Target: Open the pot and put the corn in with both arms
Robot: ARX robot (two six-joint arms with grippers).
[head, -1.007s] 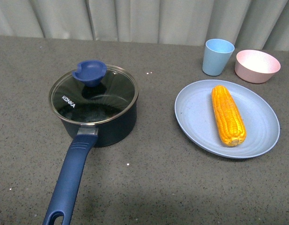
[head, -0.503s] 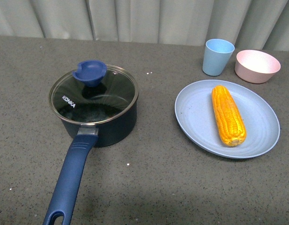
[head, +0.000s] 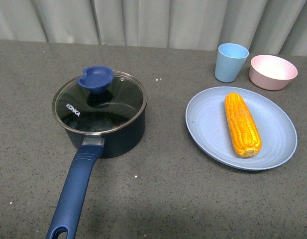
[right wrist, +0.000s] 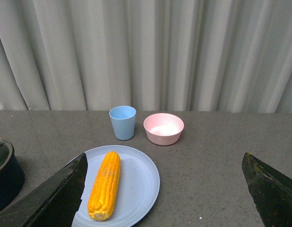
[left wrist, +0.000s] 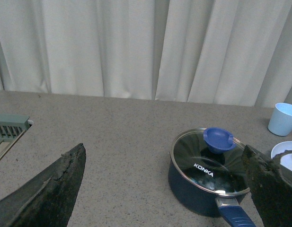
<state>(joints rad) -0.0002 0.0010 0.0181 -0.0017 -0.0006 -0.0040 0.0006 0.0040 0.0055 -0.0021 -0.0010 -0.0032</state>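
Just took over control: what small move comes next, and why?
Probably lower the open left gripper toward the blue knob: the lid is on the pot, so the corn on its plate cannot go in yet.

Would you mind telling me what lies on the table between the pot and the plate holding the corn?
Nothing. In the front view, only bare grey tabletop separates the pot from the plate carrying the corn.

Staged test tabletop [head: 163, 199], pale curtain [head: 143, 20] backdrop

Left gripper [left wrist: 163, 148], right gripper [right wrist: 164, 155], fingers [left wrist: 51, 189] wide apart
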